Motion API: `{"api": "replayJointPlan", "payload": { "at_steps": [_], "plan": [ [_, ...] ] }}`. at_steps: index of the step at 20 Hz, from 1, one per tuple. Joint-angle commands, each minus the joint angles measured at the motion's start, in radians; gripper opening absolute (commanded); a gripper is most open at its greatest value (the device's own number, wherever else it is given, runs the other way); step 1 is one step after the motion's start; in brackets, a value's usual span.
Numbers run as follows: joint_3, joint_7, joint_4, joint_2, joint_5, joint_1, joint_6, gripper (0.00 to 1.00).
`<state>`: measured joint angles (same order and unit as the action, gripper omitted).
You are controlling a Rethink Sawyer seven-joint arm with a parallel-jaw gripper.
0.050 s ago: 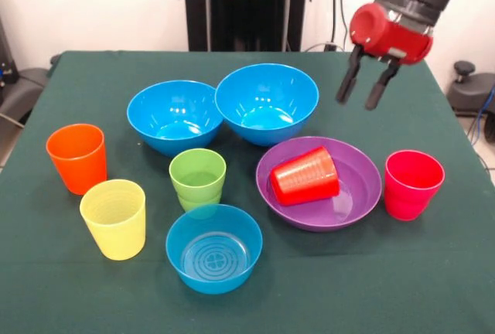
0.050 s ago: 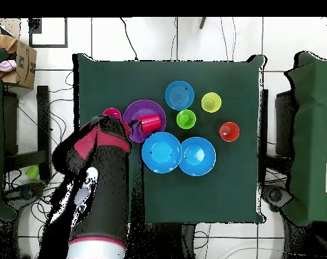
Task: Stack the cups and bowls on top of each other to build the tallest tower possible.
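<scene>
My gripper hangs open and empty above the table's far right, behind the purple bowl. A red cup lies on its side inside that bowl. A pinkish-red cup stands upright to the bowl's right. Two large blue bowls sit side by side at the middle back. The light green cup stands upright. In front of it is the small blue bowl. The orange cup and yellow cup stand at the left. No tower stands.
The dark green table cloth has bare room along the front and right front. In the overhead view my arm covers the table's left edge beside the purple bowl and pinkish-red cup. A cardboard box stands off the table.
</scene>
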<state>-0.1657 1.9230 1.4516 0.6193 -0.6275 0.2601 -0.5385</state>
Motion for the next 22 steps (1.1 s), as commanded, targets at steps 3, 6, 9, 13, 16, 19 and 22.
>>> {"api": "replayJointPlan", "payload": {
  "at_steps": [3,6,9,13,16,19,22],
  "plan": [
    [-0.157,0.157,-0.043,-0.089,-0.218,0.131,0.078,1.00],
    [-0.219,0.219,-0.074,-0.125,-0.277,0.200,0.091,1.00],
    [-0.356,0.400,-0.138,-0.233,-0.440,0.351,0.107,1.00],
    [-0.415,0.531,-0.163,-0.333,-0.522,0.435,0.080,1.00],
    [-0.392,0.497,-0.165,-0.327,-0.485,0.427,0.059,1.00],
    [-0.365,0.538,-0.155,-0.349,-0.422,0.444,0.025,1.00],
    [-0.348,0.559,-0.160,-0.367,-0.376,0.457,-0.018,1.00]
  ]
}}
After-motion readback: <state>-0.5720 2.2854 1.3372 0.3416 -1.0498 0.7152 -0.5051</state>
